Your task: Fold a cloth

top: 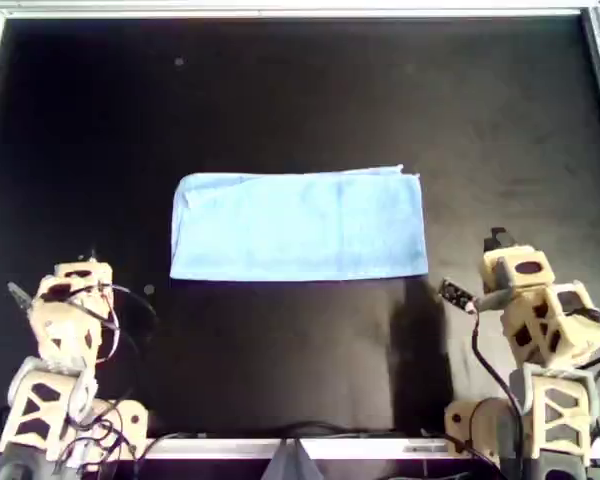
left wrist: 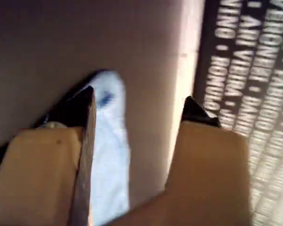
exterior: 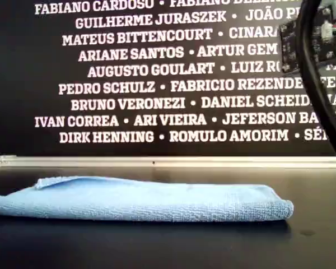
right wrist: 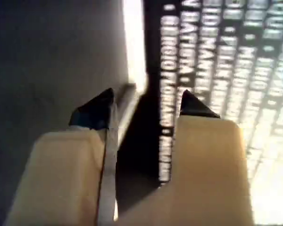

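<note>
Claws first: the first claw (left wrist: 139, 106) stands with its jaws apart and nothing between them, and the second claw (right wrist: 146, 106) is likewise spread and empty. Neither touches anything. Two arms, one (top: 65, 310) at the overhead view's left and the other (top: 530, 300) at its right, sit back at the near edge of the black desk (top: 280, 100), well apart from the cloth (top: 298, 225). I cannot say which is first and which second. Pulled back like that they look parked, perhaps because one fold is made.

That cloth lies mid-desk as a wide light blue rectangle, doubled over. From the side it shows stacked layers with a rounded folded end at the exterior view's right. Its ribbed weave looks soft and thin, its far edge slightly uneven.
</note>
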Tool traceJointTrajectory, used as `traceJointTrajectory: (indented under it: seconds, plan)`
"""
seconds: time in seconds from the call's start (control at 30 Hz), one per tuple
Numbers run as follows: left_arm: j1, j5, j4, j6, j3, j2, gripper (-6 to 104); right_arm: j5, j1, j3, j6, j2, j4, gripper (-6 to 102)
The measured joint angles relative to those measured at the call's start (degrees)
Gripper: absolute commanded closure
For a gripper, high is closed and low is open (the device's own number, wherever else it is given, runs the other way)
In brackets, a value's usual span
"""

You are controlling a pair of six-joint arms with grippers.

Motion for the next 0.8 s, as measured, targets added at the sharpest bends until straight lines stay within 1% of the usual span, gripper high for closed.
traceJointTrajectory:
  seconds: [0.2, 0.37, 0.4, 0.5, 0.63, 0.67, 0.7, 0.77, 0.8]
  plan:
    - [0.0, 0.0, 0.6, 0.0, 0.0, 0.0, 33, -0.2, 0.3, 0.0, -0.70, -2.9, 1.2, 42]
    - [0.0, -0.5, 0.6, 0.0, 0.0, 0.0, 32, -0.2, 0.4, 0.0, -0.44, -1.9, 1.3, 40]
    - [0.0, -0.5, 0.6, 0.0, 0.0, 0.0, 32, -0.2, 0.4, 0.0, -0.62, -1.1, 1.4, 40]
    - [0.0, -0.5, 0.6, 0.0, 0.0, 0.0, 32, -0.9, 0.6, 0.0, -0.62, -0.1, 1.6, 40]
    - [0.0, -0.5, 0.6, 0.0, 0.0, 0.0, 32, -0.7, 5.8, 0.0, -0.62, -0.7, 2.0, 40]
    - [0.0, -0.5, 0.6, 0.0, 0.0, 0.0, 32, -1.4, 6.3, 0.0, -0.62, -1.8, 2.0, 40]
    - [0.0, -0.5, 0.6, 0.0, 0.0, 0.0, 32, -0.4, 6.6, 0.0, -0.70, -3.4, 2.0, 40]
    - [0.0, -0.5, 0.6, -0.1, 0.0, 0.0, 32, -0.8, 6.5, -0.1, -1.58, -7.5, 2.0, 40]
    - [0.0, -0.5, 0.6, -0.1, 0.0, -0.1, 32, -0.9, 6.9, -0.2, -2.37, -10.0, 1.8, 40]
